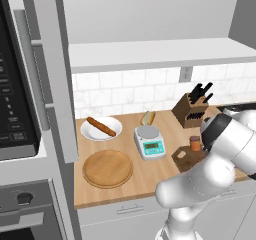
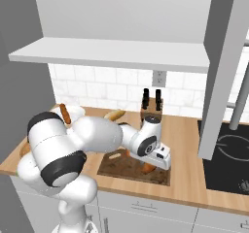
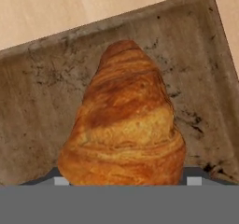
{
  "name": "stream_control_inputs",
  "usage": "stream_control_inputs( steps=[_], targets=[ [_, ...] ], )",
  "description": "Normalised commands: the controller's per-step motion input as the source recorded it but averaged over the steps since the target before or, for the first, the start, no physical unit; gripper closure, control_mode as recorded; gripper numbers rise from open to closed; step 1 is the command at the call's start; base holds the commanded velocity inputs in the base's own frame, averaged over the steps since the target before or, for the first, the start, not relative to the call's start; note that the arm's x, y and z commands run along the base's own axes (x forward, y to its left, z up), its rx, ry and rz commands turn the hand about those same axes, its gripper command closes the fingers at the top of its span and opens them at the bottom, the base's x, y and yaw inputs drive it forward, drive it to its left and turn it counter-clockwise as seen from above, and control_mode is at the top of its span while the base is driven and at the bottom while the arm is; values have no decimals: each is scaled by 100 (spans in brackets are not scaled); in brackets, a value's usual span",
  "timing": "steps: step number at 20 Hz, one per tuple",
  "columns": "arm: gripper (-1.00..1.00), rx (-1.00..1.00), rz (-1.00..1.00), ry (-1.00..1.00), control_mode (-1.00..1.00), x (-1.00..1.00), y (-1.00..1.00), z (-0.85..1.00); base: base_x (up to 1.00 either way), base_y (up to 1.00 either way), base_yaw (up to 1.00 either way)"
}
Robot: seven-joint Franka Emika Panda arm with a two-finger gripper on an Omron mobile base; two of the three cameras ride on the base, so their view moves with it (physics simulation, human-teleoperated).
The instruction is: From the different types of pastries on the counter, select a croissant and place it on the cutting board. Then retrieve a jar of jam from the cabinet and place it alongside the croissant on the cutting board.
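1. Golden-brown, flaky and ridged, the plump croissant (image 3: pixel 123 125) is seen at close range in the hand view, its layered crust tapering to a rounded tip; it is pinched between the two dark fingertips (image 3: pixel 60 180) of the gripper (image 3: pixel 126 181), whose pads are set against its two flanks.
2. Beneath the croissant, the dark brown, rough-grained wooden cutting board (image 3: pixel 42 101) is spread, with pale smooth wood of the counter (image 3: pixel 56 8) visible beyond its edge.
3. In the right base view the gripper (image 2: pixel 151 166) is lowered over the board (image 2: pixel 116 169), and an orange-brown part of the croissant (image 2: pixel 147 168) is seen just under the hand, at or just above the board's surface; whether it touches cannot be told.
4. A small reddish-brown cylindrical jar (image 1: pixel 195 143) is seen in the left base view standing at the far edge of the board (image 1: pixel 182 159), partly hidden by the white arm.
5. A long brown stick-shaped pastry (image 1: pixel 101 126) is laid across a white round plate (image 1: pixel 90 132); a pale yellowish bun (image 1: pixel 148 117) is set behind a white kitchen scale (image 1: pixel 149 141) with a green display, on which no writing can be read.
6. A round light-wood plate (image 1: pixel 107 168) and a wooden knife block with black handles (image 1: pixel 192 109) are also placed on the counter.
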Motion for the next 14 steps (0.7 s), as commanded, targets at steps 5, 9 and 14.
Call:
stream_control_inputs(
  steps=[5,9,14],
  targets=[
    [100,0,11,-1,-100,28,-1,-41,0,0,0],
    [-100,0,10,0,-100,14,0,-39,0,0,0],
    [-100,4,6,4,-100,2,0,16,0,0,0]
  ],
)
